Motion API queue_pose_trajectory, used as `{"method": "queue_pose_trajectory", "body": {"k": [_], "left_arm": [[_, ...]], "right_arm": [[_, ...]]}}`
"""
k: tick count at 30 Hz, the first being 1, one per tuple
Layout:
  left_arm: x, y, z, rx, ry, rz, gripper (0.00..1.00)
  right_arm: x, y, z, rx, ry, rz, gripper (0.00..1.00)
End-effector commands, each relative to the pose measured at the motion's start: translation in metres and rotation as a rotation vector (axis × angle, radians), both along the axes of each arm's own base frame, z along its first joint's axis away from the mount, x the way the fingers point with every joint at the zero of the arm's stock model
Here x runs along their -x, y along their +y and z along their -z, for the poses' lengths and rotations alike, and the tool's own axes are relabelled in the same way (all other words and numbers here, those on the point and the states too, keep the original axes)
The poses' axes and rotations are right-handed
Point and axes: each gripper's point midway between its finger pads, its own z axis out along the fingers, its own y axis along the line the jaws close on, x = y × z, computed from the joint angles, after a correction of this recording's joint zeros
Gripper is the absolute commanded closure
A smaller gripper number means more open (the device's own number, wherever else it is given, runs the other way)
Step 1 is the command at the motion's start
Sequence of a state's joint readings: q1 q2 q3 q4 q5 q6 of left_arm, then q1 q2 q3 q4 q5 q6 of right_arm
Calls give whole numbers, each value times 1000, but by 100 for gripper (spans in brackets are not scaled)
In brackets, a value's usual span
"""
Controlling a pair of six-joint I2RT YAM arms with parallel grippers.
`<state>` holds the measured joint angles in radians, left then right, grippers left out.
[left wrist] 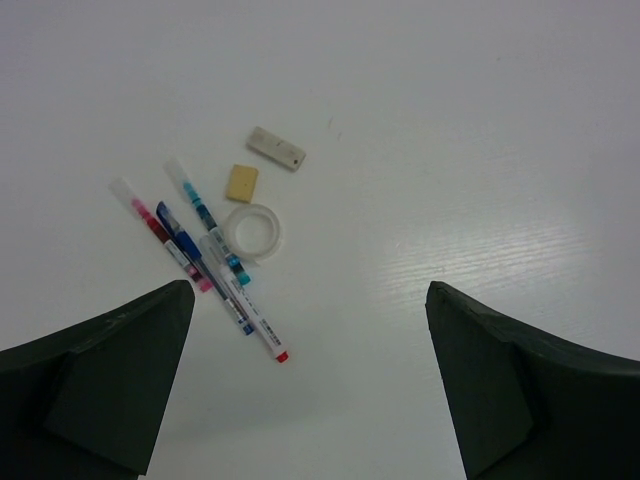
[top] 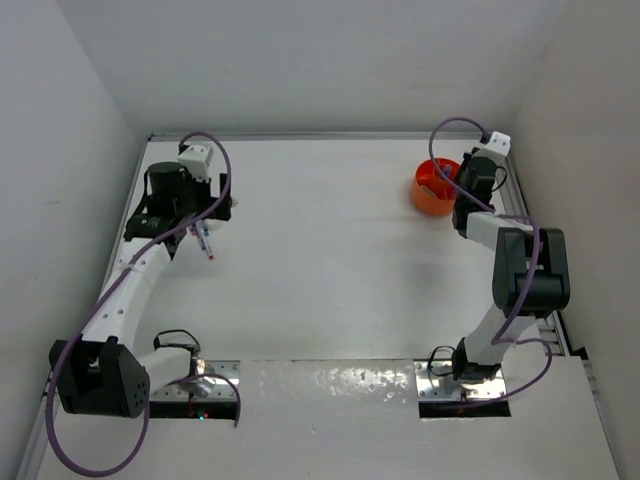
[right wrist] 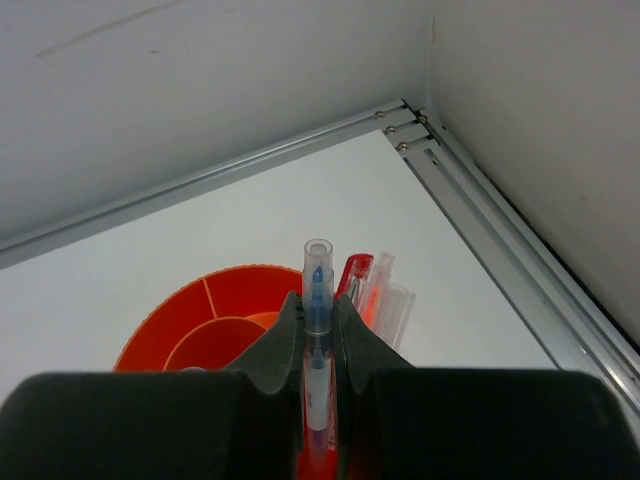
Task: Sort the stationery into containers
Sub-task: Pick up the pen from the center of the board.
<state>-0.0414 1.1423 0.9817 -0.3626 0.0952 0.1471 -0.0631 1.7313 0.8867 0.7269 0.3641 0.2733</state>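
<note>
Holds blue pen [right wrist: 318,280] tight in right gripper [right wrist: 318,320] above orange tub [right wrist: 200,300]; hangs left gripper [left wrist: 308,290] wide open over loose pens [left wrist: 200,262].

block [left wrist: 241,183] lies between ring [left wrist: 273,230] and strip [left wrist: 276,148], pens [left wrist: 205,262] just beside.

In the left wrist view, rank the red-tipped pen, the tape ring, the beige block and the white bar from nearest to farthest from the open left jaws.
1. Red-tipped pen, just ahead, toward the left-hand jaw.
2. Tape ring, beyond the pens.
3. Beige block, just past the ring.
4. White bar, farthest, uppermost in view.
</note>
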Motion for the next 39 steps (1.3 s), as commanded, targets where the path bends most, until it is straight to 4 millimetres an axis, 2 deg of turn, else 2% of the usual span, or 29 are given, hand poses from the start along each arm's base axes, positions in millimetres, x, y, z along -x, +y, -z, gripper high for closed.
{"method": "queue_pose_trajectory", "body": {"k": [1,2,4,5,7,9,11,12,14,15,17,18,19,20,21,22,23,24,25,26,27,29,31,36,39], "left_arm": [[-11,13,-25,4,-72,-59,0],[-12,14,-24,5,-69,-66,0],[-12,19,-23,8,-65,-91,0],[-13,21,-22,13,-66,-103,0],[-15,27,-16,37,-47,-164,0],[-15,58,-3,15,-2,-322,0],[-16,76,7,54,53,-448,0],[-10,82,30,42,155,-485,0],[-11,95,40,69,226,-535,9],[-5,92,65,88,338,-524,19],[-3,98,87,130,447,-557,35],[-4,99,96,149,482,-567,45],[-5,102,102,190,508,-588,63],[-11,104,113,206,557,-603,72],[-14,109,118,225,584,-628,85],[-20,112,122,232,602,-638,88],[-20,112,141,234,680,-645,89],[-38,117,133,243,649,-647,90],[-46,119,133,242,643,-647,90],[-53,122,141,236,646,-647,89],[-65,126,135,209,613,-645,84],[-78,131,140,177,608,-649,76],[-82,134,148,166,619,-658,74],[-103,128,135,135,554,-601,75],[-102,121,131,102,537,-572,75]], "right_arm": [[-5,5,-20,-25,-100,-21,100],[-3,7,-18,-24,-93,-26,86],[-2,11,-22,-14,-83,-40,66],[-4,15,-28,11,-74,-55,48],[-1,21,-30,37,-20,-67,36],[4,21,-39,67,-3,-41,27],[12,15,-44,85,1,-12,24],[14,28,-43,90,19,-26,22],[19,35,-55,99,11,-29,21],[23,34,-56,106,25,-16,21],[27,43,-62,116,34,-31,20],[29,47,-64,120,33,-39,20],[31,51,-73,127,20,-51,19],[32,61,-75,131,17,-74,19],[33,64,-79,137,11,-85,19],[35,70,-80,137,7,-102,19],[37,77,-84,135,-5,-122,19],[38,83,-84,136,-9,-144,19],[39,87,-84,134,-15,-157,19],[40,92,-87,131,-28,-169,19],[41,93,-87,129,-30,-173,19],[44,98,-83,128,-19,-186,19],[45,103,-81,126,-15,-200,20],[45,117,-79,123,0,-250,21],[43,124,-79,124,1,-268,21]]}}
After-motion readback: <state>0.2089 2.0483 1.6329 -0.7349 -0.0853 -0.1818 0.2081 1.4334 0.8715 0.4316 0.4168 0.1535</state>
